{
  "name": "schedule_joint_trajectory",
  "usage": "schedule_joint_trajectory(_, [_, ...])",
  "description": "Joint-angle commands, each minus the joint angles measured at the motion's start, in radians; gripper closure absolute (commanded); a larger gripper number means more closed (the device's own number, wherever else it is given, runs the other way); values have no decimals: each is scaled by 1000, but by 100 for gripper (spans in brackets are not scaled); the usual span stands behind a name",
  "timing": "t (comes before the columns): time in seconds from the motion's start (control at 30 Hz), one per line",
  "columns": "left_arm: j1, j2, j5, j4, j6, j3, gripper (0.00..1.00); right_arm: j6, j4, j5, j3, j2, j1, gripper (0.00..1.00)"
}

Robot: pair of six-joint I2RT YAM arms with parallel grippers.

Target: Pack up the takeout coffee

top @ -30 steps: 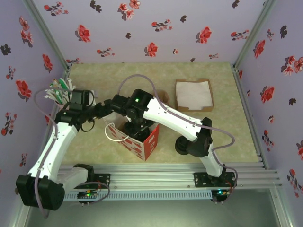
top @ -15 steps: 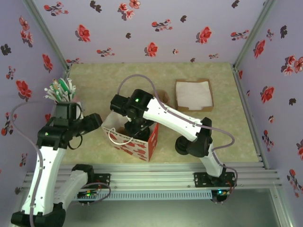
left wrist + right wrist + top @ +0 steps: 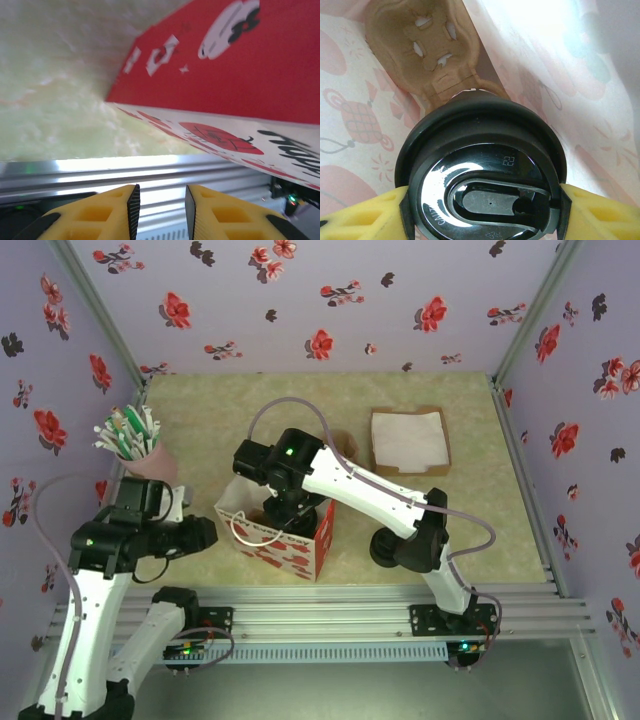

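**Right fingers point(image 3: 362, 215) pinch the lidded cup point(image 3: 480, 175) down in the bag point(image 3: 300, 540)**

Both yellow right fingers press on opposite sides of the black lid point(image 3: 485, 125), at the lower left and lower right of the right wrist view, so the cup is gripped at its top. It is inside the bag, with pale patterned walls around it. A brown pulp carrier point(image 3: 425, 45) lies at the upper left, just beyond the lid. I cannot tell whether the cup's base is seated.

In the top view the bag stands at centre on the counter point(image 3: 200, 410), with the right arm reaching into it. The left fingers point(image 3: 95, 215), at the bottom of their view, stand close together with a slim gap and nothing between them, near the bag's red side.

The paper walls should be soft and would dent under a hard squeeze. The lid is stiffer but glossy, and probably only snapped on. The rim, where the lid meets the cup's lip, looks like the firmest place to hold. The cup is likely light unless filled, so it is best kept upright.
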Motion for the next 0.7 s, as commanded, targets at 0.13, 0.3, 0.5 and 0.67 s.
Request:
schedule_joint_trajectory(0.13, [-26, 36, 109, 219, -91, -134, 69, -13, -184, 35, -8, -13, -5, 34])
schedule_joint_trajectory(0.3, [-43, 91, 103, 371, -143, -167, 69, -10, -184, 57, -34, -36, -8, 34])
schedule_joint_trajectory(0.5, [-62, 170, 101, 543, -193, -202, 69, -8, -181, 69, -53, -49, -15, 33])
schedule_joint_trajectory(0.67, [-63, 185, 60, 579, -206, -201, 68, 2, -182, 68, -47, -55, -18, 33])
